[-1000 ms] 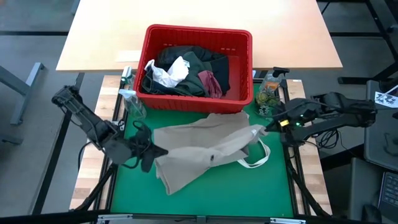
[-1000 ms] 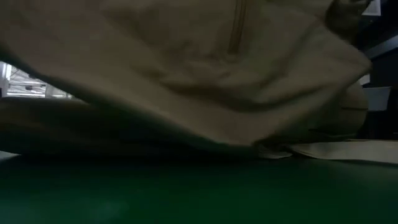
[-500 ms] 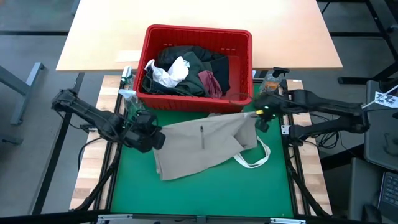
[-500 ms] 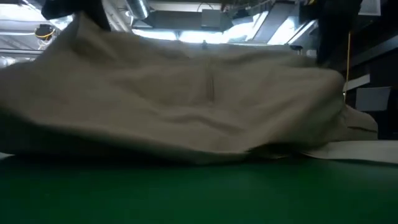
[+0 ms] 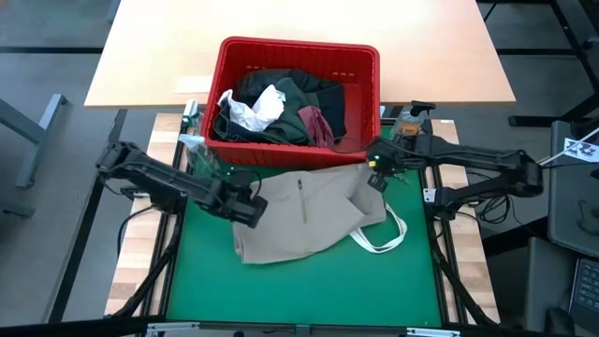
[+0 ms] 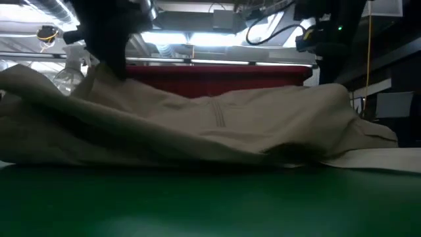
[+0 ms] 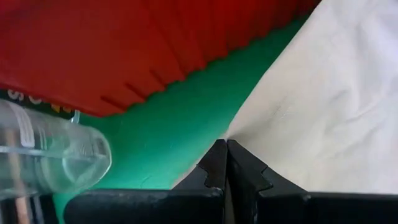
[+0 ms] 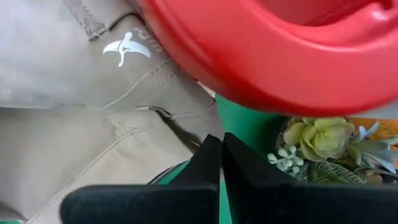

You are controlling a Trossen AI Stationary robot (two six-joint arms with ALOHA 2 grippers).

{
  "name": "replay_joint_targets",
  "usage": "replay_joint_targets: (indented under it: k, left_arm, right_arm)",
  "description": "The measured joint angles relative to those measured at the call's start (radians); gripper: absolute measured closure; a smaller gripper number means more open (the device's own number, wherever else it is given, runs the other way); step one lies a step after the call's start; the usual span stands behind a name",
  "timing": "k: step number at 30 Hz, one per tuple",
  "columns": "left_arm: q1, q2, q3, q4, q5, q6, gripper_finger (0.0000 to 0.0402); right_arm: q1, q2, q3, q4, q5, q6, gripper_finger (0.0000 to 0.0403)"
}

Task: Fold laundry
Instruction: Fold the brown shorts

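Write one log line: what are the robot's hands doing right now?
left gripper: shut, at tan top left edge | right gripper: shut, at its far-right corner | red basket: holds more clothes

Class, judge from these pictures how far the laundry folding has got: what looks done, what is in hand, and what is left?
Done: one tan top is out of the red basket on the green mat. In hand: the left gripper and right gripper, both shut, sit at its opposite edges; it lies rumpled, no neat fold yet. Left: the dark, maroon and white clothes piled in the basket.
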Motion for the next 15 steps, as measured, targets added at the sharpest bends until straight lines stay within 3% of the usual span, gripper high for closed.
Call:
replay_joint_targets:
  k: [7, 15]
  left_arm:
    - [0.01, 0.061, 0.0, -0.055, 0.064, 0.0, 0.0402]
    - [0.013, 0.065, 0.0, -0.064, 0.063, -0.005, 0.0402]
  right_arm:
    - [0.0, 0.034, 0.0, 0.045, 0.023, -0.042, 0.04]
    - [0.0, 0.038, 0.0, 0.074, 0.024, -0.058, 0.04]
